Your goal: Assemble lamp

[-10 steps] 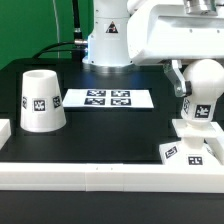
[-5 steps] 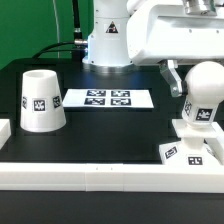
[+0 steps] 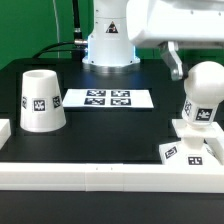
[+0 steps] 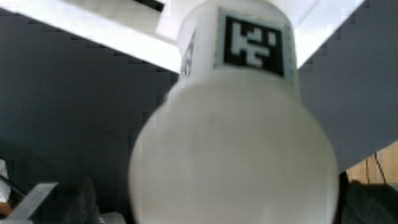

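Observation:
The rounded white bulb (image 3: 203, 97) stands upright on the flat square base (image 3: 188, 131) at the exterior view's right. The tapered shade (image 3: 42, 100) sits mouth-down on the black table at the exterior view's left, apart from both. My gripper (image 3: 200, 68) is around the top of the bulb, open; one finger (image 3: 175, 62) shows beside the bulb's upper edge and the other is out of frame. In the wrist view the bulb (image 4: 231, 130), with a tag near its neck, fills the picture between the jaws.
The marker board (image 3: 108, 99) lies flat mid-table, behind the shade and the bulb. A long white border rail (image 3: 100, 176) runs along the table's front edge. The arm's white pedestal (image 3: 108, 45) stands at the back.
My gripper and wrist have risen along the bulb, from beside its middle to its top. The bulb has stayed upright on the base.

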Controlling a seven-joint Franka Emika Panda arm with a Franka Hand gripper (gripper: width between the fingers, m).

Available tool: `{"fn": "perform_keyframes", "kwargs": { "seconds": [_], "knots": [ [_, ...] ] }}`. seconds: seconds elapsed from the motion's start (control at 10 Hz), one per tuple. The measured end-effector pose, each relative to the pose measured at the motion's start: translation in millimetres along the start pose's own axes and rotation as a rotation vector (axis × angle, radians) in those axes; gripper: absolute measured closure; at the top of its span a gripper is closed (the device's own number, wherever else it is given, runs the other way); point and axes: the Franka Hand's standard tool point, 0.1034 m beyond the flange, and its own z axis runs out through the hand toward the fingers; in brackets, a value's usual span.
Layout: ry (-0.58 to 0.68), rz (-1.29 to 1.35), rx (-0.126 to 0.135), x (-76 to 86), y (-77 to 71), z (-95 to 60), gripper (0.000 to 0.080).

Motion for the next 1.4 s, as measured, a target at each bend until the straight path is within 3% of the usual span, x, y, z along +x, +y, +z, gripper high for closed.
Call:
{"fn": "perform_keyframes", "kwargs": {
  "seconds": [0.1, 0.5, 0.6, 0.7, 0.9, 1.2, 1.4],
  "knots": [
    [-0.007, 0.000, 0.001, 4.4, 2.2, -5.0, 0.0101],
    [-0.047, 0.004, 0.016, -0.1, -1.8, -1.3, 0.0101],
    [-0.140, 0.017, 0.047, -6.9, -8.3, 2.8, 0.0101],
    [-0.176, 0.017, 0.059, -2.2, -6.6, 2.1, 0.0101],
    [-0.340, 0.028, 0.107, -8.7, -10.4, 3.2, 0.0101],
    [-0.506, 0.017, 0.153, -14.2, -6.6, 8.1, 0.0101],
    [-0.656, 0.008, 0.189, -15.8, -13.1, 5.0, 0.0101]
  ]
}}
